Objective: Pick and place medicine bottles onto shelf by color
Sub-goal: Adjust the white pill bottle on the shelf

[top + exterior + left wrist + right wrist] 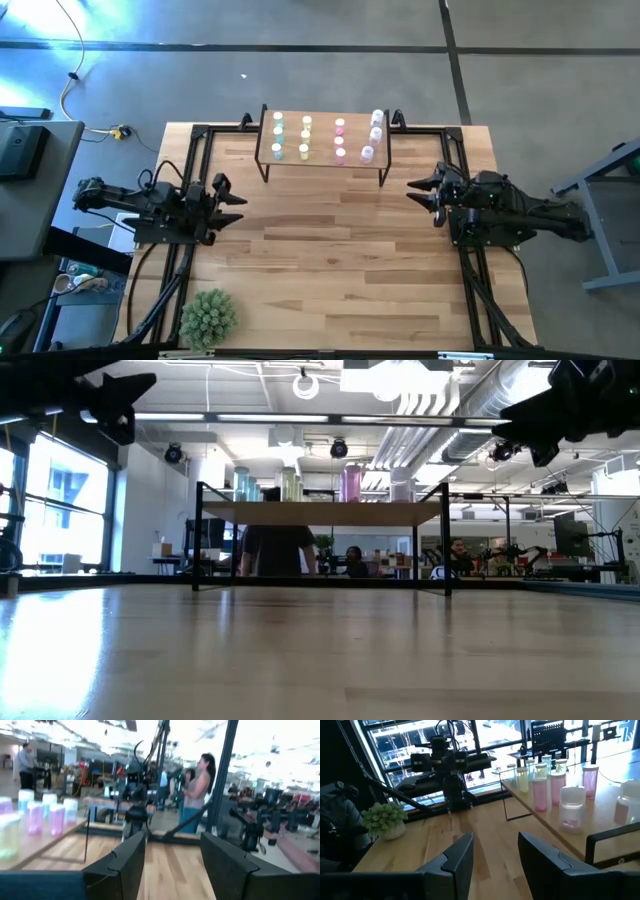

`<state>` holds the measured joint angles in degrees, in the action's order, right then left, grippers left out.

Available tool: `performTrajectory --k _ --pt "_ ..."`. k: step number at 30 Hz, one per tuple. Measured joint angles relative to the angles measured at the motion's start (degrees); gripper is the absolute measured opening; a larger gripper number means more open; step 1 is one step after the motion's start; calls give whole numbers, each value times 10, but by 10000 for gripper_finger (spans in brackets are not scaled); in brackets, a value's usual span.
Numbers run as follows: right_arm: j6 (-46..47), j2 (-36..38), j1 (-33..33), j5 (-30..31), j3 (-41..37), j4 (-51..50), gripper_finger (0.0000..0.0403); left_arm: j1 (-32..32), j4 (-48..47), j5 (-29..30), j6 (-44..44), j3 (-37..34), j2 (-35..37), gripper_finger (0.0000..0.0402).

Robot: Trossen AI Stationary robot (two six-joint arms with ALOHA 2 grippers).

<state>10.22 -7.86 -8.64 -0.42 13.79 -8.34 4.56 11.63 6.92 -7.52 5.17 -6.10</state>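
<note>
The medicine bottles (322, 138) all stand upright on the shelf (322, 158), caps up, long axes vertical, in the upper middle of the high view. Counted from above there are twelve: three pale green in the leftmost column, three yellow next, three pink, and three lavender-white in the rightmost column, that last column slanting a little. The shelf's long side runs left to right across the far part of the bench (330, 260), on thin black legs.

Nearest the front edge, at the lower left of the high view, sits a spiky green plant ball (208, 318).

At mid-depth the left end effector (232, 200) hangs at the left side of the bench, arm stretched level and pointing toward the centre; its fingers stand apart with nothing between them, as the left wrist view shows. The right end effector (422, 190) mirrors it at the right side, also level and pointing inward, fingers apart and empty. Both are well clear of the shelf.

Beyond the bench, people (275, 545) show in the room in the low view.
</note>
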Motion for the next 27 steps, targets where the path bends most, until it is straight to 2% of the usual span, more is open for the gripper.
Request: performTrajectory --k 6,12,16,20,27 --pt "20 42 10 14 -47 0 146 0 -114 34 -8 0 60 179" --pt "81 56 10 17 -73 21 146 0 -150 44 -8 0 58 179" --pt "84 43 10 14 -72 90 146 0 -152 59 -3 0 59 179" --pt "42 9 10 24 -70 188 146 0 -152 60 20 0 59 179" --pt "25 -127 3 113 45 113 146 0 -153 62 21 0 59 179"
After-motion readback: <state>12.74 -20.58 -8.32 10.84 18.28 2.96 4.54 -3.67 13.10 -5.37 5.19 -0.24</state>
